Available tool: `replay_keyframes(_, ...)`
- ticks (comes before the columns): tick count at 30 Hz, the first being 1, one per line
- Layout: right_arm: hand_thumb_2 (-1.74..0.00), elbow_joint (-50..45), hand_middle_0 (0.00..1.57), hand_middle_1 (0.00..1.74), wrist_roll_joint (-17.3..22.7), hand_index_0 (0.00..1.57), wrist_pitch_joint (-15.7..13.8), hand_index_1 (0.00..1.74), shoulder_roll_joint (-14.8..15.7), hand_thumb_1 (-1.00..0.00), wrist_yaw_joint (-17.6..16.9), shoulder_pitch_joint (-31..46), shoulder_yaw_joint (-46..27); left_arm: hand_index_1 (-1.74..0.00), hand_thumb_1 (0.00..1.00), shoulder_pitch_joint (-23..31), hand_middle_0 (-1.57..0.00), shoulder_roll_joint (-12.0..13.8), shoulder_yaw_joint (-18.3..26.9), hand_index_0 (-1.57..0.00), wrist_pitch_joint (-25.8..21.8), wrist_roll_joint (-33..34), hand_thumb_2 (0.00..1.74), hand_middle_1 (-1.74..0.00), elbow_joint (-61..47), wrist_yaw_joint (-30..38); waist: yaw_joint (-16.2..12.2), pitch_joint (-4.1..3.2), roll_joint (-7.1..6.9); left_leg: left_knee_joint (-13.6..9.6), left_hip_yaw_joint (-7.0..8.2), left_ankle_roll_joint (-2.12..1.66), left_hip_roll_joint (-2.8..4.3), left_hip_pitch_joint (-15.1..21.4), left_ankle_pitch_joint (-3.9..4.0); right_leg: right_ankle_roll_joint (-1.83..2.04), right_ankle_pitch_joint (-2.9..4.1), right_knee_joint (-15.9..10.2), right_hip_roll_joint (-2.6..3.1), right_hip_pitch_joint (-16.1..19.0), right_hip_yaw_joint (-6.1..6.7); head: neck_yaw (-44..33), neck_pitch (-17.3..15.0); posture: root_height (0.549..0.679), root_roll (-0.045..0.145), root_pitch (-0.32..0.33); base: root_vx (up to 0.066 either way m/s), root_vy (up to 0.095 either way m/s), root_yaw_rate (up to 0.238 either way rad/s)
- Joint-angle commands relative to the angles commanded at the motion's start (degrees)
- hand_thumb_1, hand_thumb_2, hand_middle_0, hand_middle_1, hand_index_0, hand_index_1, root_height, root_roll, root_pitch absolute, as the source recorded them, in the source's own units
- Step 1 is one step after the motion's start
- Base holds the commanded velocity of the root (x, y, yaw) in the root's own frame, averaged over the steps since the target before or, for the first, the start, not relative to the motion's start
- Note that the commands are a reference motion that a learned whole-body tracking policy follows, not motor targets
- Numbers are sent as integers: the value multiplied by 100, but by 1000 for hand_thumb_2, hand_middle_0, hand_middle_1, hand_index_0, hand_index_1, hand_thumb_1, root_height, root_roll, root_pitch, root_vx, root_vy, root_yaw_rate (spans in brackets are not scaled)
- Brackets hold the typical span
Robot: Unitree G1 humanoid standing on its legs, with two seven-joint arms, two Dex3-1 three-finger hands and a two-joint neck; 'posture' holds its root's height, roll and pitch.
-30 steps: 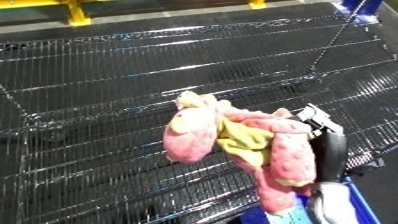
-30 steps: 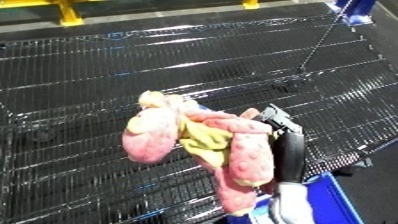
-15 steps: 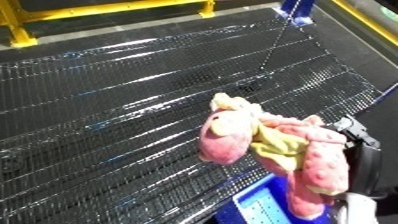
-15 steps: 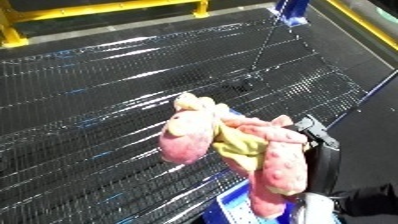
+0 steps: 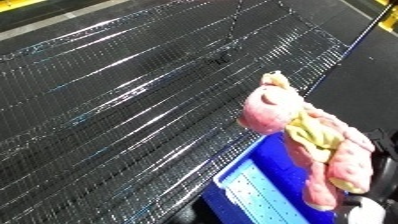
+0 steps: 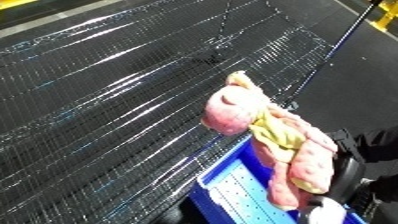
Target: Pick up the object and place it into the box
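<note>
The pink plush toy [image 6: 266,145] with its yellow front hangs in the air over the near edge of the blue bin [image 6: 235,192] — head up, legs dangling toward the bin's inside. The right hand [image 6: 355,165] is pressed against the toy's far side, though I cannot tell how its fingers sit. The black wire shelf [image 5: 124,100] stretches away behind — the left hand is out of sight.

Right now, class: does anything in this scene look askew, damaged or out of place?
Nothing looks damaged or spilled. The pink and yellow plush toy hangs tilted, head up, from the right hand, over the blue bin beside the black wire mesh shelf.
</note>
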Motion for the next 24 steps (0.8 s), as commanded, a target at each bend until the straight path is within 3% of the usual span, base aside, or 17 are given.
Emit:
replay_keyframes(4, -1392, 251, 1256, 1392, 221, 1256, -127, 1392, -10, -800, -59, -50, -127, -1740, 1000, 11, -1570, 28, 10, -1570, -32, 27, 1740, -1740, 21, -18, -47, 0, 54, -27, 35, -5, -16, 27, -2, 6, 18, -29, 10, 3, 22, -16, -95, 642, 98, -65, 2, 18, -65)
replay_keyframes(15, -435, 725, 393, 435, 74, 393, -66, 435, -151, -250, -278, 10, -345, -1740, 1000, -50, -1570, 95, 39, -1570, -73, 164, 1740, -1740, 69, -24, -71, 0, 93, -82, 83, -16, -15, 15, 24, 21, 57, -112, 20, -7, 48, -35, -236, 643, 98, -58, -3, 2, -33)
replay_keyframes(20, 0, 790, 0, 0, 279, 0, -138, 0, -62, 0, -229, -36, -303, -1740, 1000, -57, -1570, 102, 19, -1570, -55, 204, 1740, -1740, 88, -51, -41, 0, 131, -122, 94, -22, -14, 25, 48, 35, 62, -139, 19, -13, 63, -63, -333, 643, 98, -55, -1, -2, -10)
replay_keyframes(24, 0, 803, 0, 0, 414, 0, -181, 0, -61, 0, -121, -55, -271, -1740, 1000, -57, -1570, 125, 22, -1570, -35, 236, 1740, -1740, 93, -61, -33, 0, 143, -150, 104, -24, -18, 37, 60, 43, 62, -159, 22, -11, 79, -22, -296, 643, 99, -54, 3, -5, -11)
